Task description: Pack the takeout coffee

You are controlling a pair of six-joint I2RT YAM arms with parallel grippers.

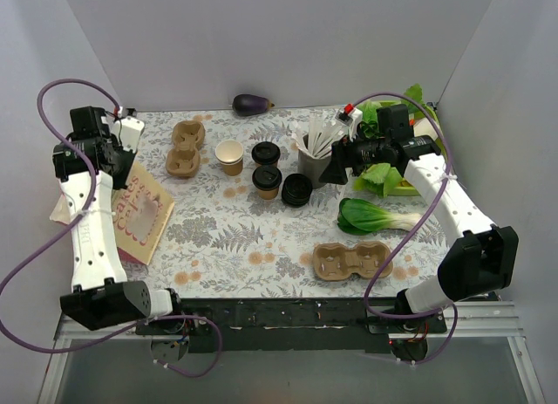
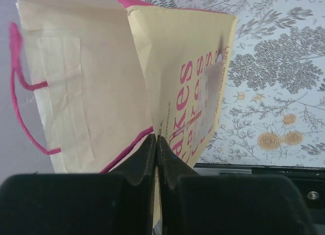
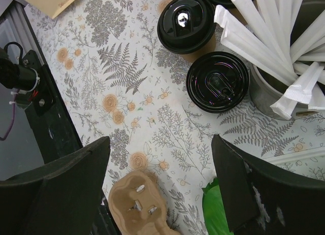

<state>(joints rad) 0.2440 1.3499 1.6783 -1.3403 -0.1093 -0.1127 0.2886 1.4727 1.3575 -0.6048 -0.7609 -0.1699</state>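
Packing has hardly begun: the takeout coffee (image 3: 185, 24), lid on, stands on the table (image 3: 152, 93) ahead of your right gripper (image 3: 160, 181), whose jaws hang wide apart, holding nothing. Your left gripper (image 2: 156, 143), well away from the takeout coffee, is clamped together on an edge of the paper bag (image 2: 91, 93), which hangs from its jaws. I judge you have yet to open the paper bag, grasp the takeout coffee and set it inside.

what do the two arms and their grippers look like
The left arm and right arm are white shells with black joints and bases, each trailing a looping purple cable. The left gripper and right gripper have broad matte black fingers; the right's show white scuffs.
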